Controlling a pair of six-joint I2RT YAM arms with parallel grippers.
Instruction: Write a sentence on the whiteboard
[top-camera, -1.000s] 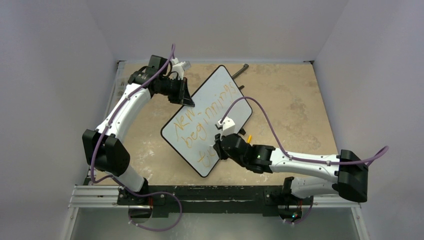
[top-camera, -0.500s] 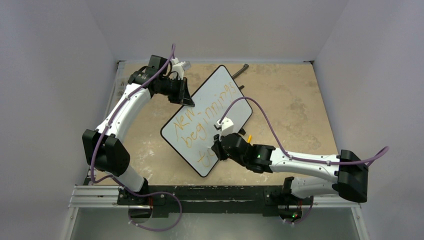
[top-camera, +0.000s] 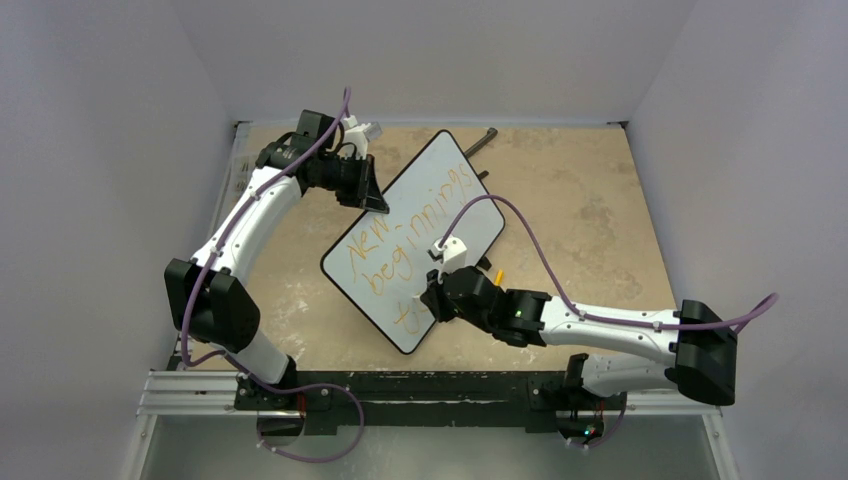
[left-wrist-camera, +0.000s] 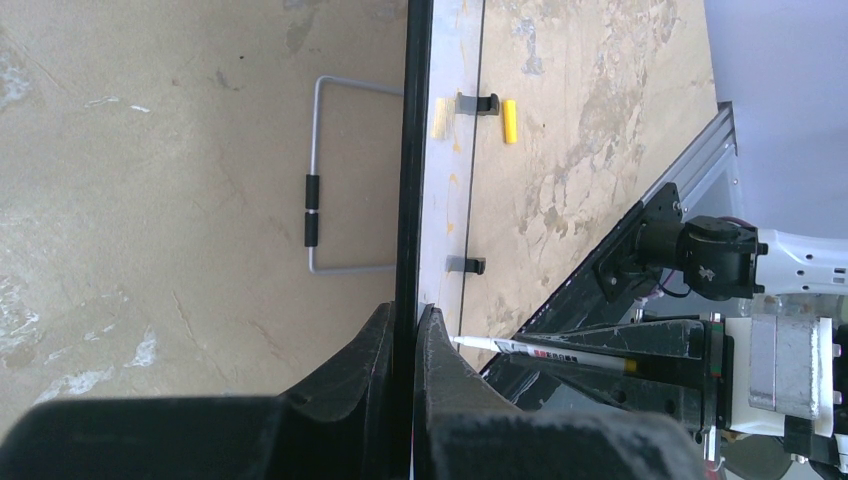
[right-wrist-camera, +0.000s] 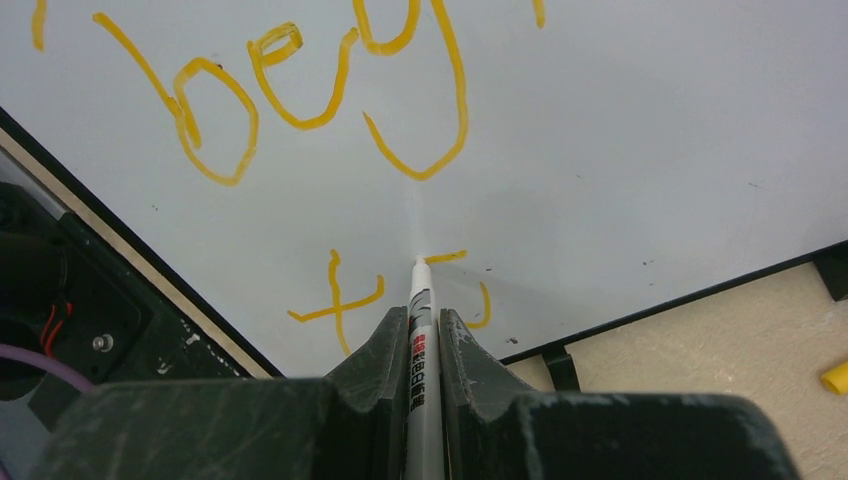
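The whiteboard (top-camera: 425, 215) lies slanted on the table, white with a thin black rim. Its orange sentence (top-camera: 385, 260) reads "New", "beginnings" and a started third line. My left gripper (top-camera: 375, 200) is shut on the board's upper left rim; in the left wrist view the rim (left-wrist-camera: 410, 150) runs between the closed fingers (left-wrist-camera: 405, 325). My right gripper (top-camera: 432, 300) is shut on a white marker (right-wrist-camera: 420, 310). The tip touches the board beside an orange "t" (right-wrist-camera: 335, 300) and an unfinished letter (right-wrist-camera: 470, 290), below "beg" (right-wrist-camera: 300, 90).
A yellow marker cap (left-wrist-camera: 510, 121) lies on the tan table right of the board, also seen in the top view (top-camera: 497, 274). A grey wire stand (left-wrist-camera: 325, 180) lies under the board's far side. Walls enclose the table on three sides.
My right gripper with the marker has shifted slightly left along the third line. The left arm and board have not moved.
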